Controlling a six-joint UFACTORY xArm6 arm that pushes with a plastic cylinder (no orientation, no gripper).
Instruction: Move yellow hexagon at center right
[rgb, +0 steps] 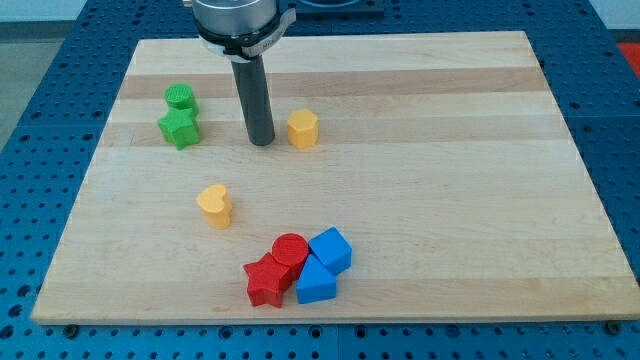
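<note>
Yellow hexagon upright on wooden surface, far half, left of centre. My tip down on surface just left of hexagon, small gap, not touching. Tool is a plain rod: no jaws, nothing gripped. Green cylinder and green star touching, far left. Yellow heart alone, nearer. Near edge cluster: red cylinder, red star, blue cube, blue triangular block, packed together.

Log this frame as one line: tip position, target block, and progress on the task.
my tip: just left of yellow hexagon, small gap | target: upper middle of board | goal: center right, not yet reached
</note>
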